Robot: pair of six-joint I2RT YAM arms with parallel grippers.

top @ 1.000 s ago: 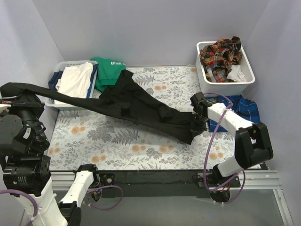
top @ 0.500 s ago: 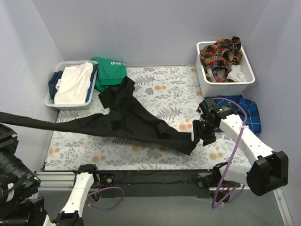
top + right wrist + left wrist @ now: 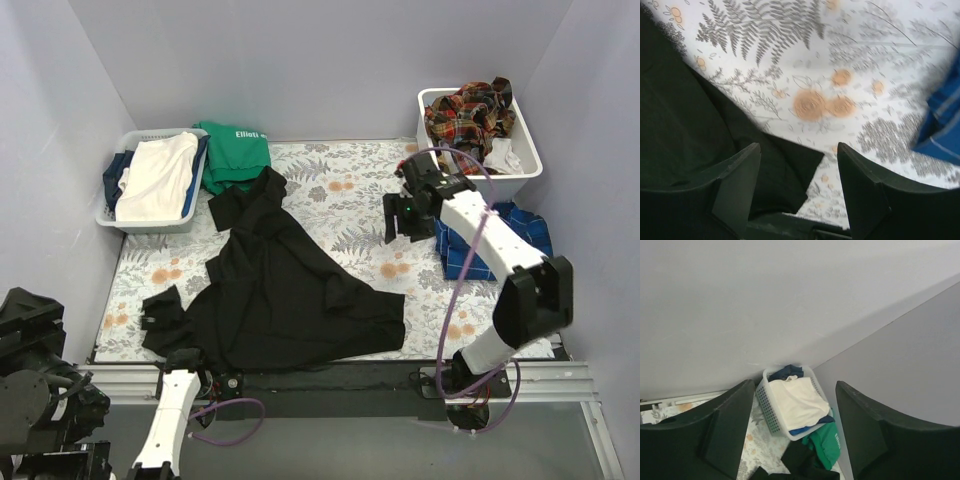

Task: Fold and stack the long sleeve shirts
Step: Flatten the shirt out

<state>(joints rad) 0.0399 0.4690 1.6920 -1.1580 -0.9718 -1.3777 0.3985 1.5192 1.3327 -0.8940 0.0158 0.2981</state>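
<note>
The large black shirt [image 3: 290, 290] lies loosely spread on the floral table, one sleeve end [image 3: 160, 310] near the left front edge. In the right wrist view a corner of the black shirt [image 3: 785, 165] lies on the table below my right gripper [image 3: 799, 146], which is open and holds nothing. From above, the right gripper [image 3: 400, 215] hovers over the table, beside the blue plaid shirt [image 3: 500, 240]. My left gripper [image 3: 794, 385] is open and empty, high at the near left, looking toward the far-left basket. Red-orange plaid shirts [image 3: 470, 115] fill the white bin [image 3: 530, 165].
A grey mesh basket [image 3: 150, 222] with white and blue clothes stands at the far left. The green top with white lettering [image 3: 235, 150] lies next to it. The left arm [image 3: 30, 340] stands off the table's near left corner. Walls close in on three sides.
Both grippers opened and let go of the black shirt, which dropped from a stretched line onto the table. The right gripper moved toward the far side; the left arm pulled back to the near left.
</note>
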